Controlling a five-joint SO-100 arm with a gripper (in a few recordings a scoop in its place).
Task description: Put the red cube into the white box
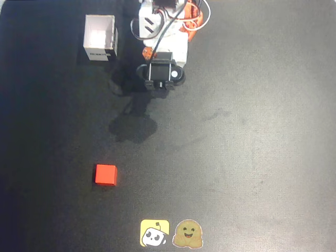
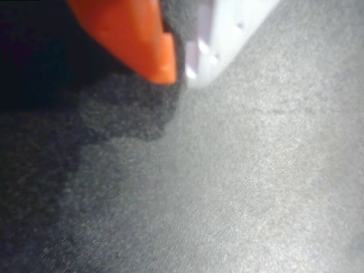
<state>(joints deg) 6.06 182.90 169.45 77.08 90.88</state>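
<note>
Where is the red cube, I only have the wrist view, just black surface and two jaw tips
Observer: In the overhead view the red cube lies on the black table, lower left, apart from the arm.
Operator: And the white box?
Observer: The white box stands upper left, open side up, just left of the arm's base.
Operator: Anything inside it?
Observer: Nothing visible; its white floor shows.
Operator: Other things down there?
Observer: Two stickers at the bottom edge, right of the cube.
</note>
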